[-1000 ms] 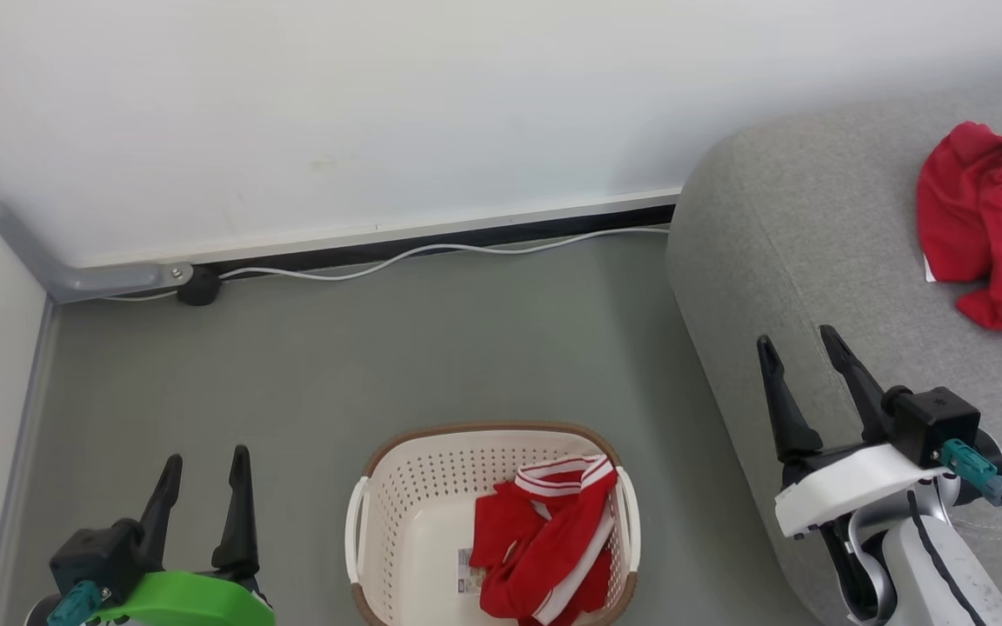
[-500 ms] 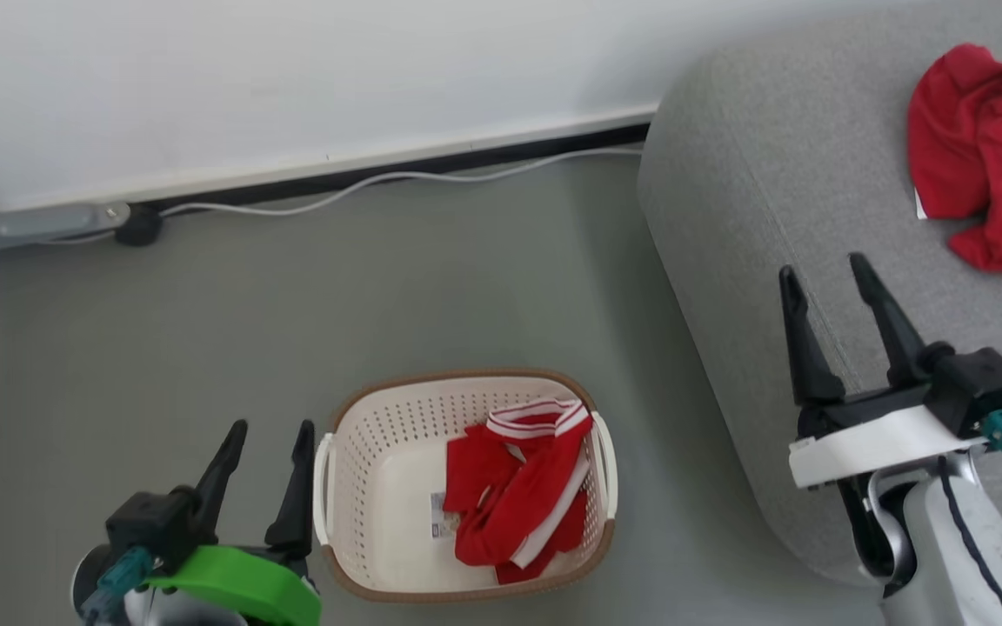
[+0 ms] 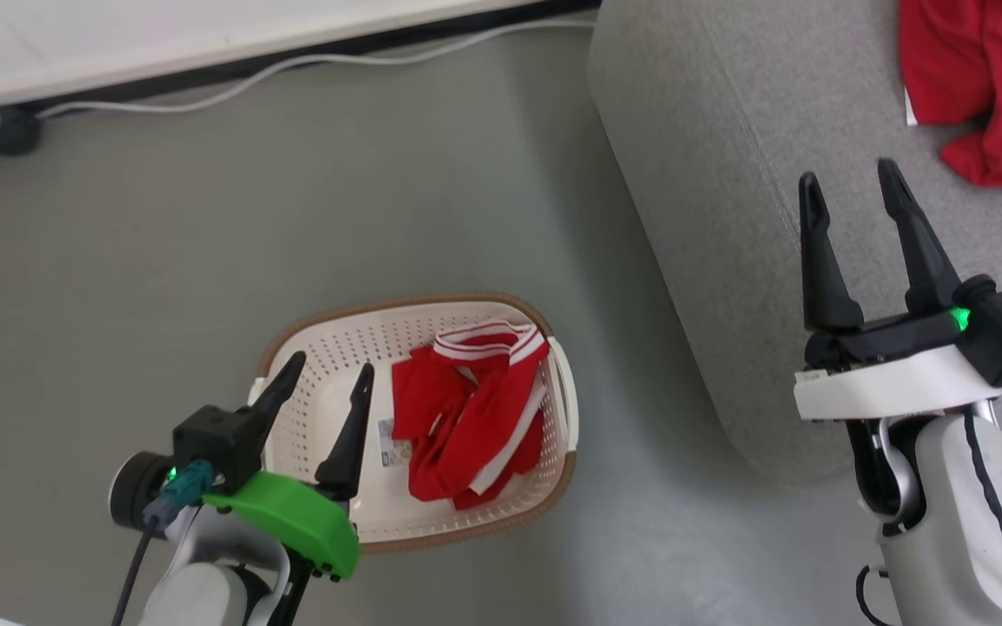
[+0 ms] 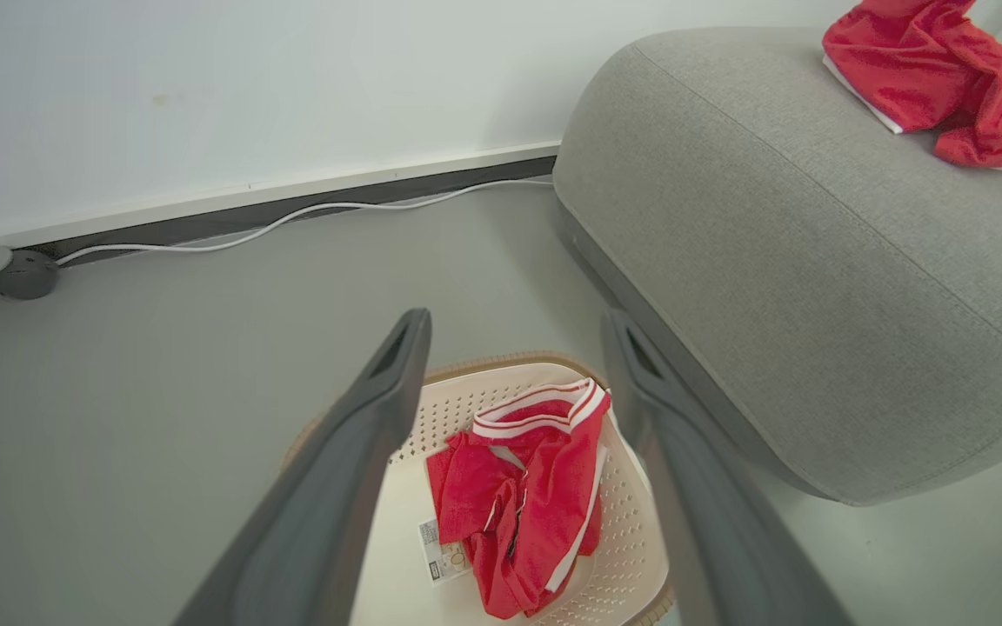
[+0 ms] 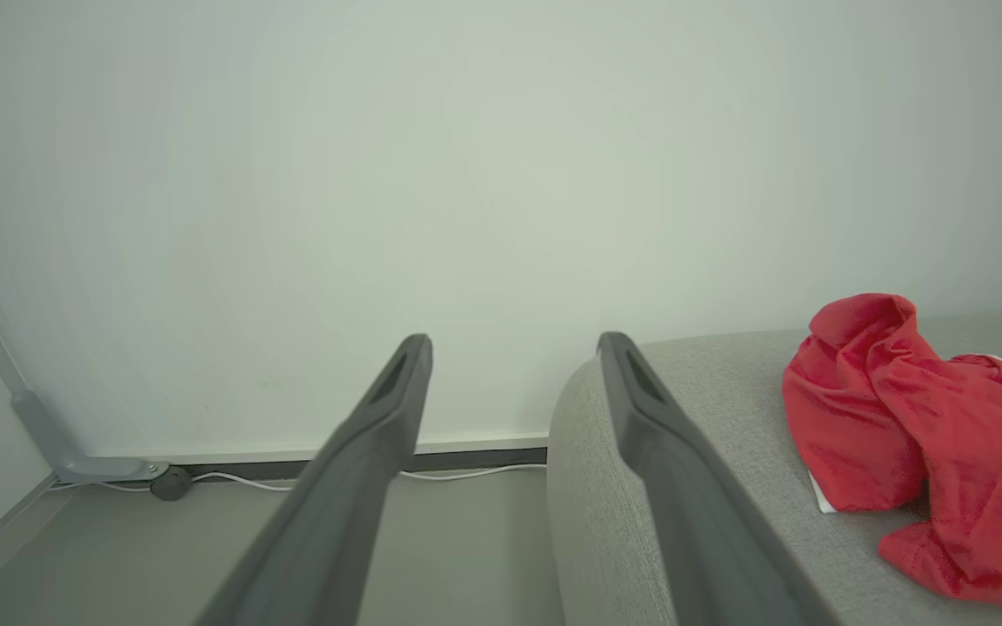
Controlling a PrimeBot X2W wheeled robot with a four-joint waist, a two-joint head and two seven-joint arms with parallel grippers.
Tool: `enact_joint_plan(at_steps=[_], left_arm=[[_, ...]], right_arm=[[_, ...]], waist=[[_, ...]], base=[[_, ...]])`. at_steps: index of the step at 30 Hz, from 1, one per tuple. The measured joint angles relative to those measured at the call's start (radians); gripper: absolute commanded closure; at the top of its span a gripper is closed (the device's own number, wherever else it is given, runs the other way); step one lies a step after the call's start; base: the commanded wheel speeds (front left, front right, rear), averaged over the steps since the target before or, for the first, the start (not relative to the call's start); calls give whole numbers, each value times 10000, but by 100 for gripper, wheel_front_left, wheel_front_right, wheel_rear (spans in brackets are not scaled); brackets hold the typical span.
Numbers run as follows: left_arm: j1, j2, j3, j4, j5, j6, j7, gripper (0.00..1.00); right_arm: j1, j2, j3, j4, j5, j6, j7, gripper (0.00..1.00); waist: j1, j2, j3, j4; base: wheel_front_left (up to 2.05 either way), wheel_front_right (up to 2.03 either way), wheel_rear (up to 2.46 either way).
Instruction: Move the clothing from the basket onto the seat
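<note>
Head view gives us the layout: the basket [image 3: 331,343] stands on the floor [image 3: 162,243] just left of the seat [image 3: 710,217], and the clothing [image 3: 466,417] lies bunched in the basket's right half. Its white-striped band is toward the far rim and its red folds trail toward the near rim, so its long axis runs roughly far to near.

Our left gripper [image 3: 332,365] hangs over the basket's left half, fingers spread wide with nothing between them. The bundle lies just to the right of its right finger and lower down. In the left wrist view the clothing sits in the gap between the two fingers, well below the tips.

Our right gripper [image 3: 847,172] is also spread and empty. It hovers over the seat's rounded edge, well apart from the basket. A second garment [image 3: 979,78] already lies on the seat beyond it.

We judge the left arm far the nearer for the pick. It needs a slight shift right and a descent, fingers straddling the bundle across its long axis.
</note>
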Motion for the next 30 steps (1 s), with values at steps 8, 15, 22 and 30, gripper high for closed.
enact_joint_plan(at_steps=[8, 15, 22, 30], left_arm=[[-788, 15, -466, -65, 485, -56, 813, 0], [-1366, 42, -732, 102, 585, -100, 1592, 0], [-2048, 67, -963, 600, 861, -100, 2686, 0], [-2621, 203, -1081, 903, 1135, -88, 3701, 0]], right_arm=[[-760, 38, 35, -385, 40, 10, -2, 0], [-1258, 56, 73, -522, 169, 36, -2, 0], [-2048, 94, 128, -706, 466, 40, -2, 0], [-2923, 121, 167, -880, 1030, 15, -2, 0]], waist=[[0, 0, 1147, -387], [0, 0, 2022, -606], [0, 0, 3029, -840], [0, 0, 4157, -1205]], base=[[0, 0, 0], [0, 0, 0], [0, 0, 0], [0, 0, 0]])
